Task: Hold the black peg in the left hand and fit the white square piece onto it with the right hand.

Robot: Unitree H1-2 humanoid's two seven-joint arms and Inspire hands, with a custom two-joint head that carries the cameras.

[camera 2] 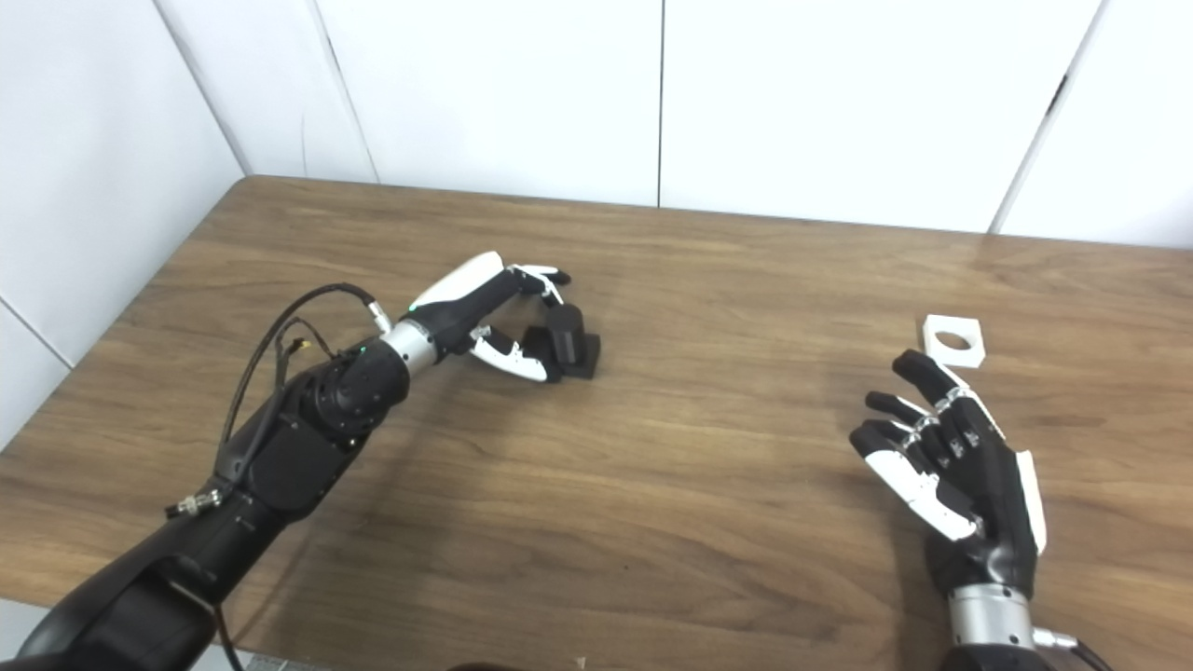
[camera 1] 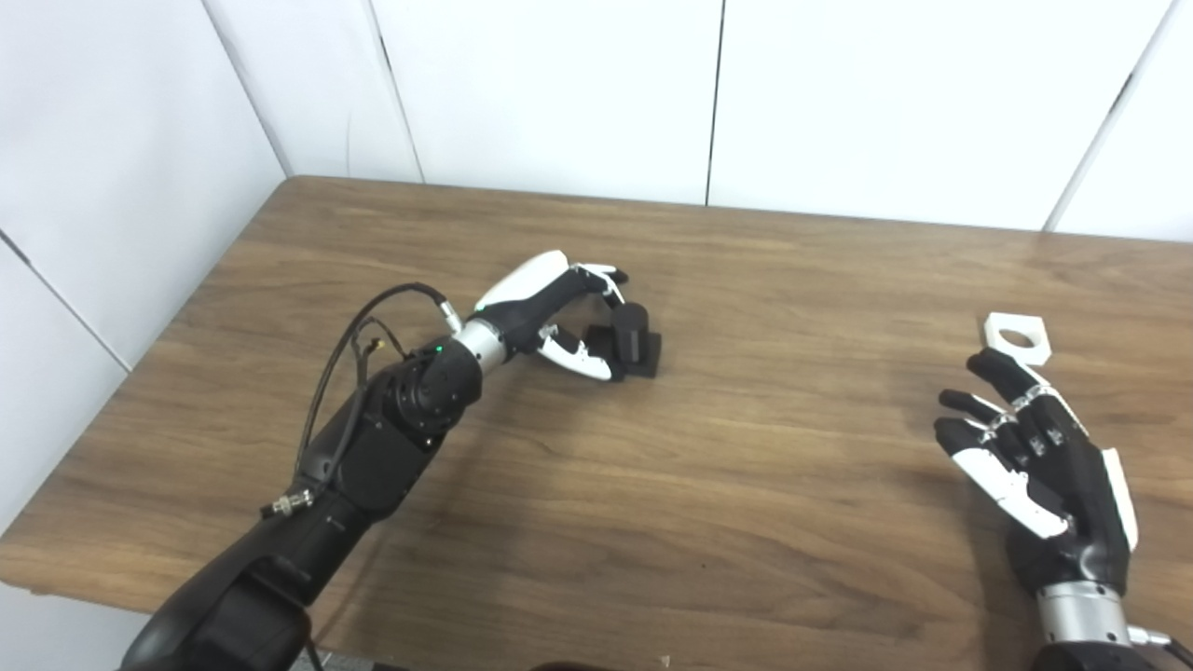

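The black peg (camera 1: 631, 331) stands upright on its black square base on the wooden table (camera 1: 727, 485), left of centre. My left hand (camera 1: 559, 312) is at the peg's left side, open, with its fingers above and its thumb below curved around the peg; I cannot tell whether they touch it. The white square piece (camera 1: 1017, 336) with a round hole lies flat at the far right. My right hand (camera 1: 1035, 466) is open and empty, palm facing left, just in front of the white piece and apart from it.
White wall panels (camera 1: 559, 93) close the table's back and left sides. The table's front edge (camera 1: 56, 559) runs along the bottom left. A black cable (camera 1: 345, 345) loops off my left forearm.
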